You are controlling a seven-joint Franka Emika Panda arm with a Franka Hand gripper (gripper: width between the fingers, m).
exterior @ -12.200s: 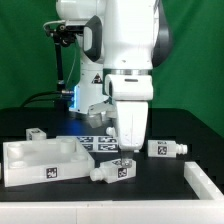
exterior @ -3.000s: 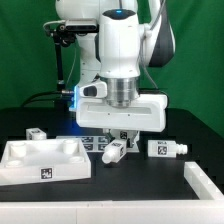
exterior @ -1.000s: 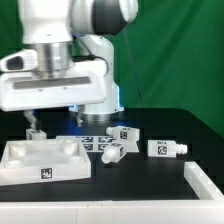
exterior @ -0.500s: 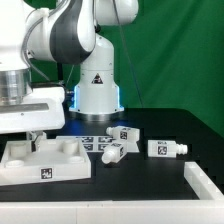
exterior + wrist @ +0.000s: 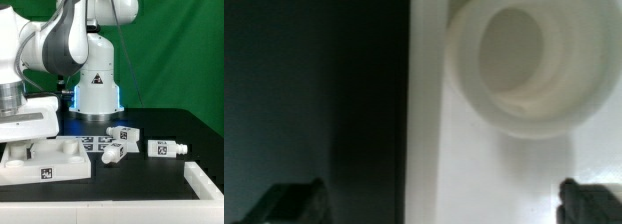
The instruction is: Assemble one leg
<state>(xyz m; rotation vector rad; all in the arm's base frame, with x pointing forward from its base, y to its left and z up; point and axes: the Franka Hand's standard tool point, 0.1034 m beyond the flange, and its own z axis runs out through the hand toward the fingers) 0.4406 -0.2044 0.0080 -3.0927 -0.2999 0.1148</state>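
Three white tagged legs lie on the black table in the exterior view: one at the middle, one just in front of it, one further toward the exterior view's right. The large white tabletop lies at the exterior view's left. My gripper is low over the tabletop's left part, open and empty. In the wrist view the gripper straddles the tabletop's edge beside a round corner hole; one finger is over dark table, the other over white plastic.
The marker board lies behind the tabletop, near the robot's base. A white L-shaped rail sits at the front of the exterior view's right. A green backdrop stands behind.
The hand has swung to the exterior view's left and come down over the tabletop. The small leg at the back left is now hidden behind it. The other legs have not moved in the last second.
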